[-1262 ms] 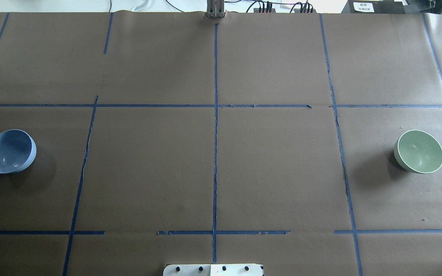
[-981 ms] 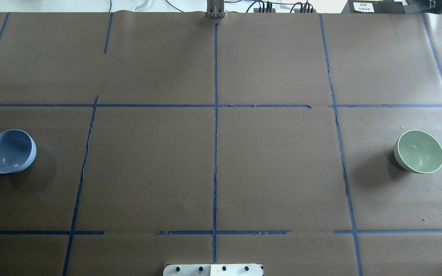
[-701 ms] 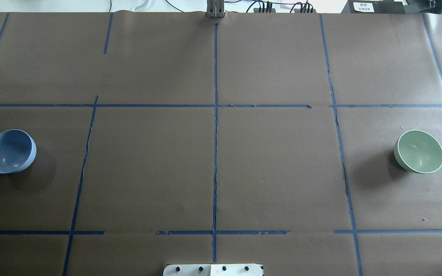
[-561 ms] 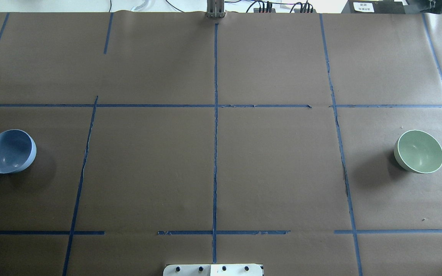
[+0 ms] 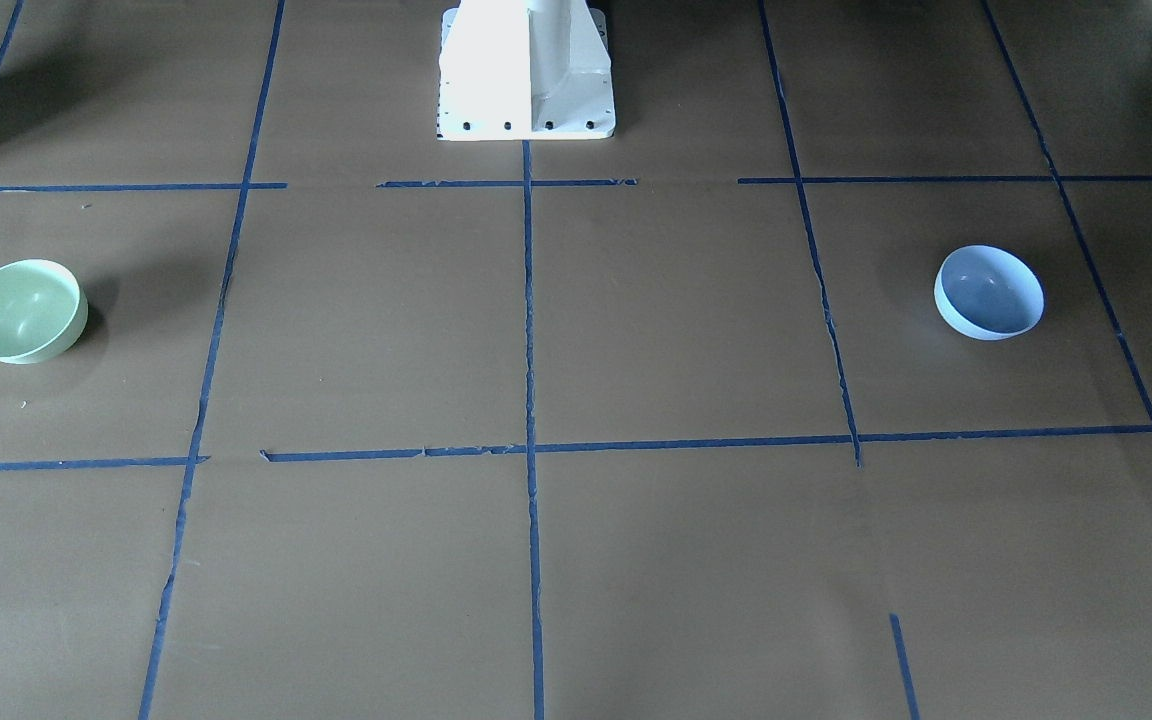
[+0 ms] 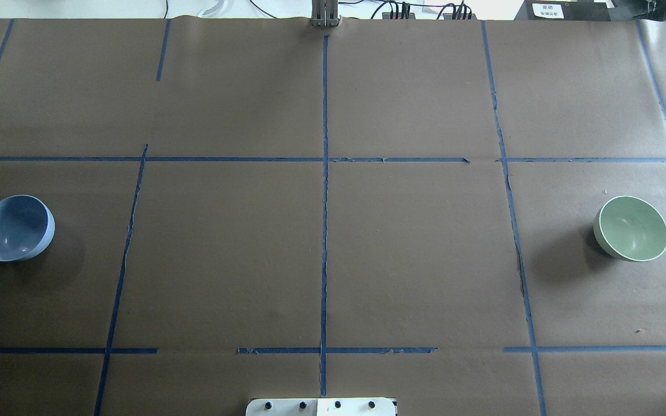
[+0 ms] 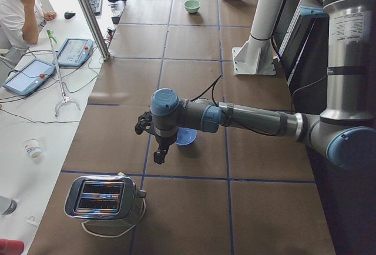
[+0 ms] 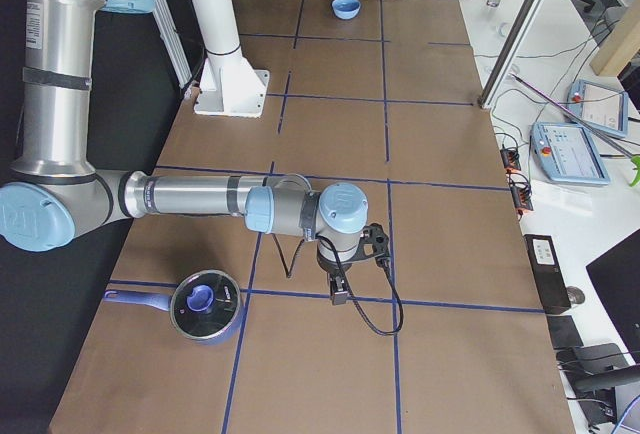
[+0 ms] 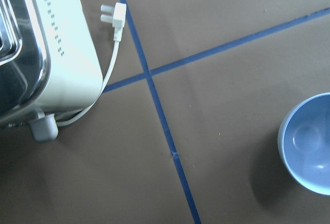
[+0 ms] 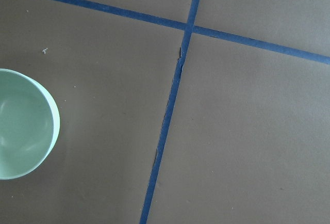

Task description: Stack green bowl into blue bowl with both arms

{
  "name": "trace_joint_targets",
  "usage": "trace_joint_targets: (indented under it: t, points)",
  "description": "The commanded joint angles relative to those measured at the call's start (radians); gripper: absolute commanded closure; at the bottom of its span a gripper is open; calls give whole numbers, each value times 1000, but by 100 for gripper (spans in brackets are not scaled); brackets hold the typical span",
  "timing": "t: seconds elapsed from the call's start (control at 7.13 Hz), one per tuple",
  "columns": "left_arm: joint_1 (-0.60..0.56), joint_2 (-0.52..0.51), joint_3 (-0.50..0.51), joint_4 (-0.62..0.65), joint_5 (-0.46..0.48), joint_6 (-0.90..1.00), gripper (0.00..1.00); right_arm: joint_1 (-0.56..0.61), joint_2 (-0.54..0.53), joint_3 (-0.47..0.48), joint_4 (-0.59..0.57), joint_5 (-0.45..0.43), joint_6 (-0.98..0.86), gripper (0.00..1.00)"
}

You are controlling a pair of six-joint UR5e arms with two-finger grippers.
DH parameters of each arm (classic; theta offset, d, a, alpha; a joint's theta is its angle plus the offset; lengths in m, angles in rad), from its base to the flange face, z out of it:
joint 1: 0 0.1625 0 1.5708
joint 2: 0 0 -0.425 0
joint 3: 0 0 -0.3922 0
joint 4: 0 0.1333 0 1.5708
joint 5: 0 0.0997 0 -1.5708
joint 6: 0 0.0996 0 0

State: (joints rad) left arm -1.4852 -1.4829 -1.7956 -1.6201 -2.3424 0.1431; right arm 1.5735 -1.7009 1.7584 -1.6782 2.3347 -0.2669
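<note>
Overhead: blue bowl (image 6: 16, 228) at 9 o'clock, green bowl (image 6: 631, 228) at 3, well apart. My left gripper (image 7: 158, 157), right gripper (image 8: 340, 294) each near own bowl; spread or pressed, cannot tell.

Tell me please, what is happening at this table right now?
No bowl is held yet. The green bowl and the blue bowl stand upright and empty at opposite ends of the table. The left arm reaches out near the blue bowl, the right arm near the green one. Each wrist camera shows its bowl only at the picture's edge. Whether the left gripper or the right gripper is open, I cannot tell.
</note>
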Motion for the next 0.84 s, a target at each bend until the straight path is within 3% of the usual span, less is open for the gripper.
trace_joint_targets:
  t: [0.0,0.28,0.7]
  points:
    - [171,12,2,-128,-8,-359,0,-35,4,1,0,2,9,0]
    - [314,49,36,-361,33,-668,0,-40,4,0,0,9,11,0]
    - [431,49,189,-604,127,-837,0,-43,6,-2,0,8,11,0]
